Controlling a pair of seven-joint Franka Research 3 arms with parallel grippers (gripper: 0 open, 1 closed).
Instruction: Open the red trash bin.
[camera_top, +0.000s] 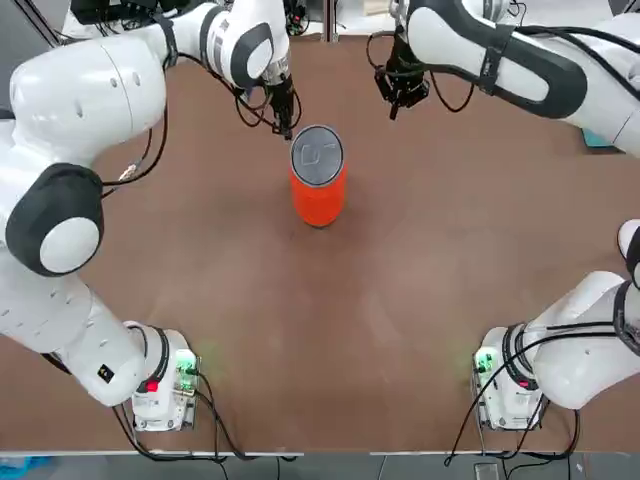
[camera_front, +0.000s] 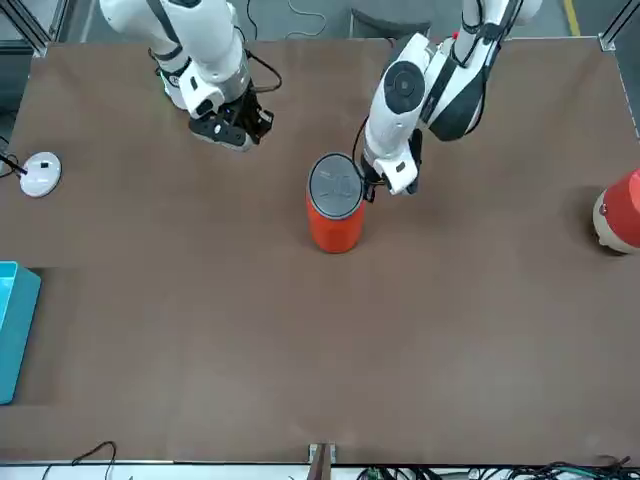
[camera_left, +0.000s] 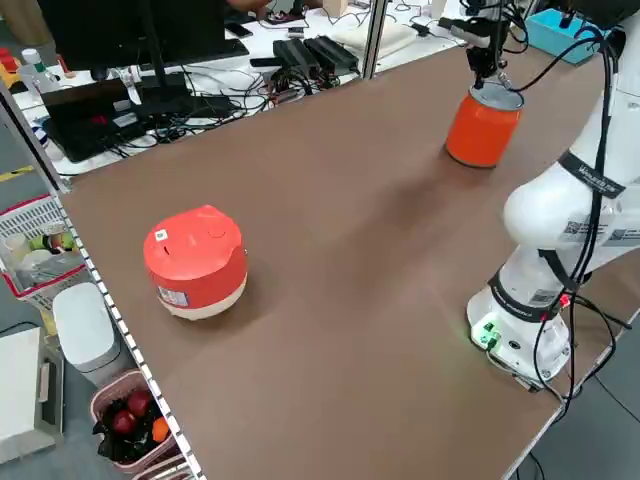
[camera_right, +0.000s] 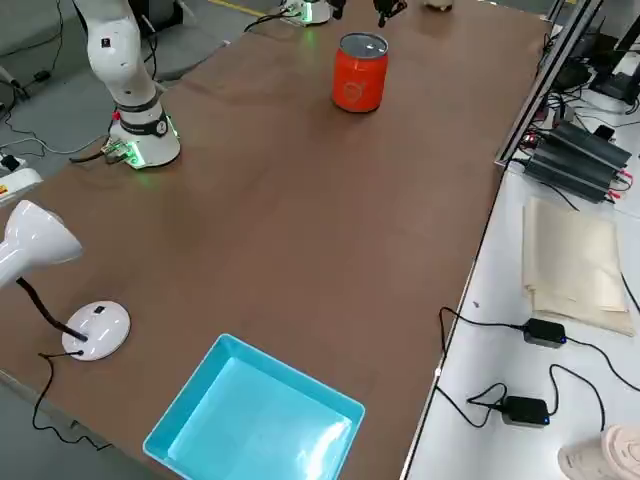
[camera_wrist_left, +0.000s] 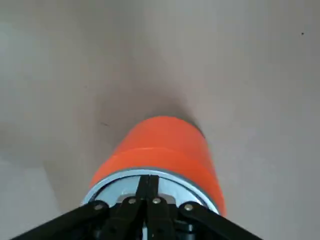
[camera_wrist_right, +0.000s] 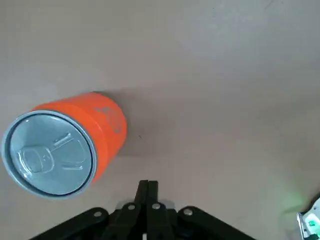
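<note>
A brown table (camera_left: 330, 230) is being flanked by a cluttered desk (camera_left: 200, 60) with cables; grey floor (camera_right: 60, 40) is being shown beyond its edge.

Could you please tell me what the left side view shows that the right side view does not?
Only the left side view shows a red and cream domed pot near the table edge and the left gripper at the bin's rim. Only the right side view shows a white lamp base. Both show the red trash bin, upright with its grey lid level.
</note>
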